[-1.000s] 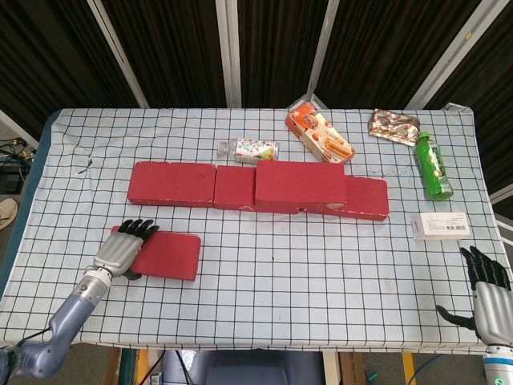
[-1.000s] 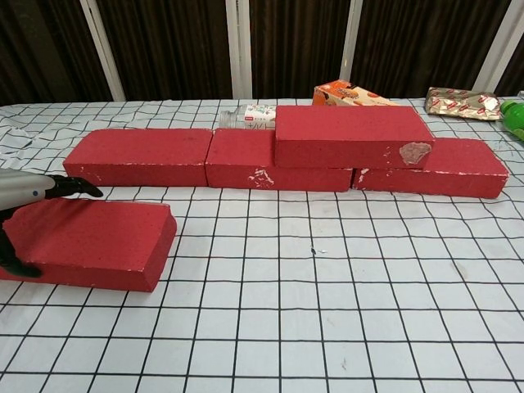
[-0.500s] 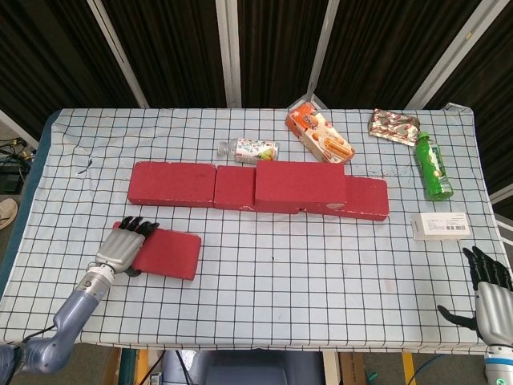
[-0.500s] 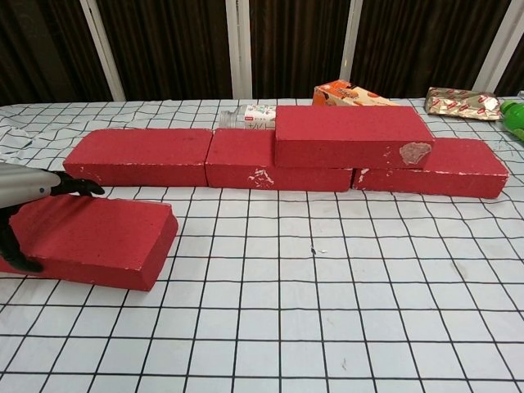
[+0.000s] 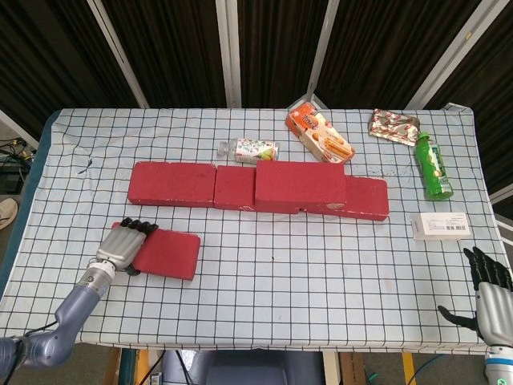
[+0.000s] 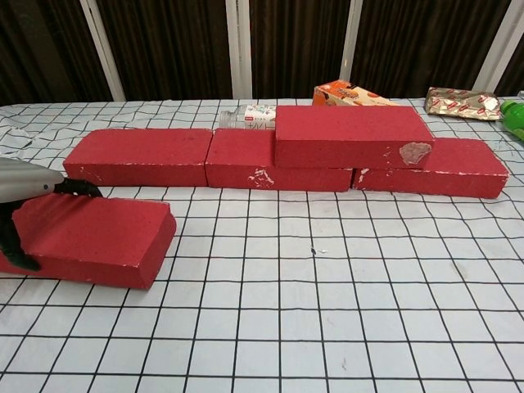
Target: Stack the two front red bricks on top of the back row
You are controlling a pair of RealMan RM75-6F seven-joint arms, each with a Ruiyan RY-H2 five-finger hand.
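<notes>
While one brick (image 5: pixel 300 186) already sits on top of the back row (image 5: pixel 171 184), covering the joint between the row's middle and right bricks, the remaining front red brick (image 5: pixel 163 253) lies near the front-left of the desk (image 5: pixel 321 273), well apart from the row. The left hand (image 5: pixel 122 247) grips this brick at its left end: in the chest view dark fingers (image 6: pixel 78 188) lie over the far top edge while another digit wraps the near side, a clamp across the brick's width that suits lifting a heavy, flat block. The chest view suggests the gripped end may be raised slightly off the checked cloth, though this cannot be told for certain. The right hand (image 5: pixel 485 282) waits at the front-right corner of the desk, fingers spread and holding nothing, clear of the working area. Behind and beside the row stand bystander items: a small bottle (image 5: pixel 248 149), an orange snack box (image 5: pixel 319 134), a foil packet (image 5: pixel 393 126), a green bottle (image 5: pixel 434 167) and a white box (image 5: pixel 442 225). The open top of the row's left portion is the likely landing place, judged from the stacked brick's position.
</notes>
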